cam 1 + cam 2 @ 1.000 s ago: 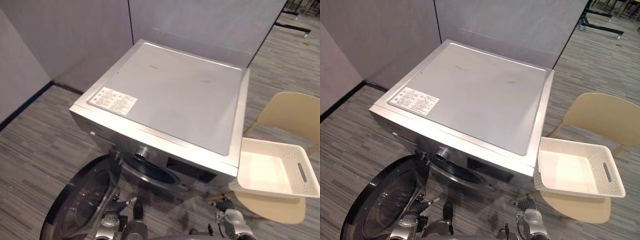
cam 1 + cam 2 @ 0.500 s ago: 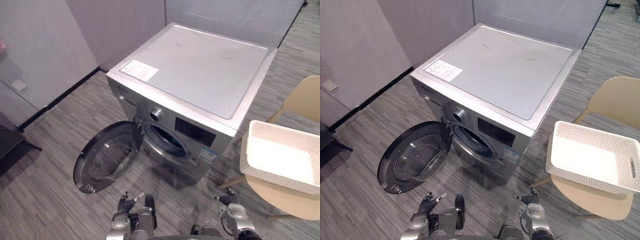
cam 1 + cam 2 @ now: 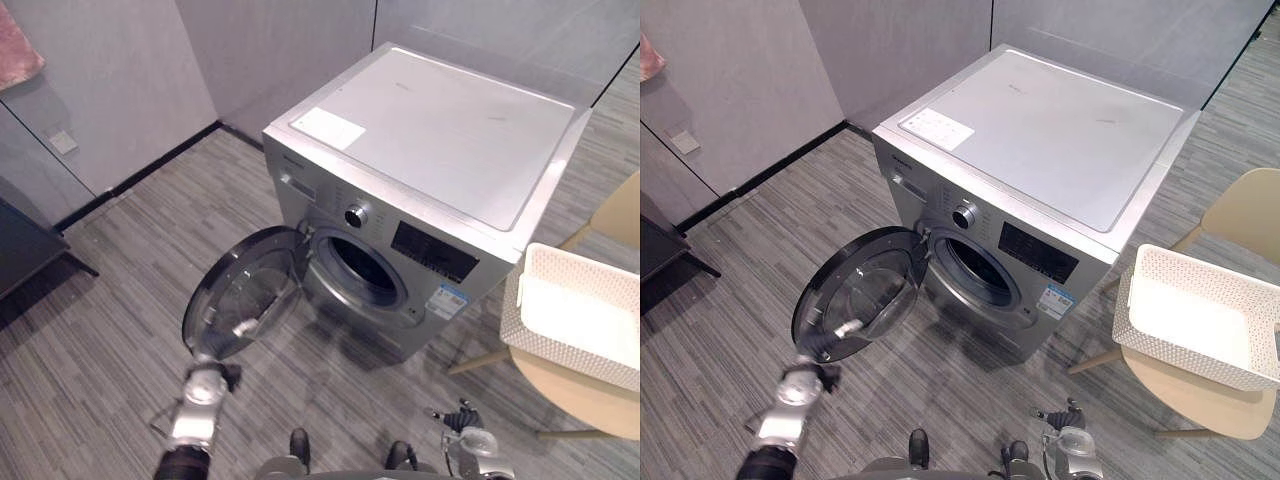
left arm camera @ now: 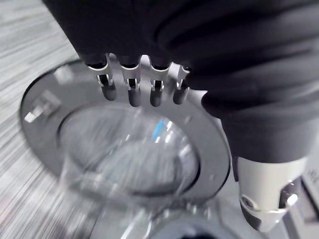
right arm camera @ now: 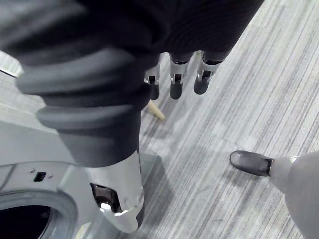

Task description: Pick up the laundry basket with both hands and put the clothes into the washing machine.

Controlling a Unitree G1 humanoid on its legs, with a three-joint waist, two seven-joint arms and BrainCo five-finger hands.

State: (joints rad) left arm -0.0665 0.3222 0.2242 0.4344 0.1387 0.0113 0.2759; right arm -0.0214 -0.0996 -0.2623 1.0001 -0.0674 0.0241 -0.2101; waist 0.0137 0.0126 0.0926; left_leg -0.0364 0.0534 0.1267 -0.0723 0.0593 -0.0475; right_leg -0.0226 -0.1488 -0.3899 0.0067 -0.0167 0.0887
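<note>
Looks like a staged laundry corner in an office or lab hall. Shown by plain grey partition panels [image 3: 120, 90], grey striped plank flooring [image 3: 100, 330], and a silver washing machine [image 3: 430, 180] beside a beige chair [image 3: 1185, 400] bearing a white laundry basket [image 3: 1127, 298].

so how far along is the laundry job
Done: the washing machine has its door hanging open. In hand: nothing; the left hand is open, raised near the door, and the right hand is open and low. The white basket sits on the chair beside the machine, already emptied. No clothes lie in it.
</note>
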